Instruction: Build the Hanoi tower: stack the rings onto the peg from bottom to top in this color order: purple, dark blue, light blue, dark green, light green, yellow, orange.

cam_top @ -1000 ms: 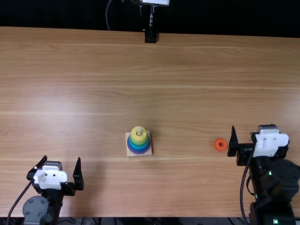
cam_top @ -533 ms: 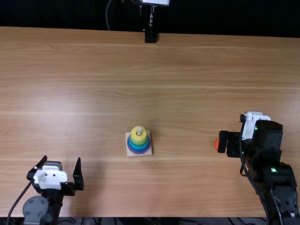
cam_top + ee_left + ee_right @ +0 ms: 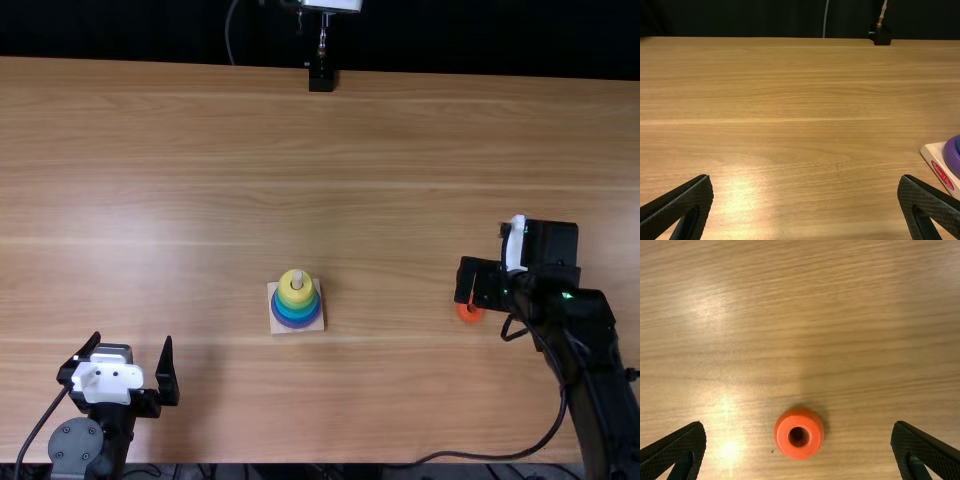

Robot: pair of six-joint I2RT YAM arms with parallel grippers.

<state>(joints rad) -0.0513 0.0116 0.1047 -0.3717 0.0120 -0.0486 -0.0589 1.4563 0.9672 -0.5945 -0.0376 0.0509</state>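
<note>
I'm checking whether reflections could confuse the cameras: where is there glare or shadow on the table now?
Top view: a soft pale sheen on the table left of the middle; left wrist view: a bright glare patch between the gripper's fingers; right wrist view: glare spots beside the orange ring, which casts a soft shadow.

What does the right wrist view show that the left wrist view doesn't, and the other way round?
Right wrist view: the orange ring lying on the table, and the open right end effector.
Left wrist view: the pale base carrying the purple ring, and the open left end effector.
Both: the wooden tabletop.
</note>
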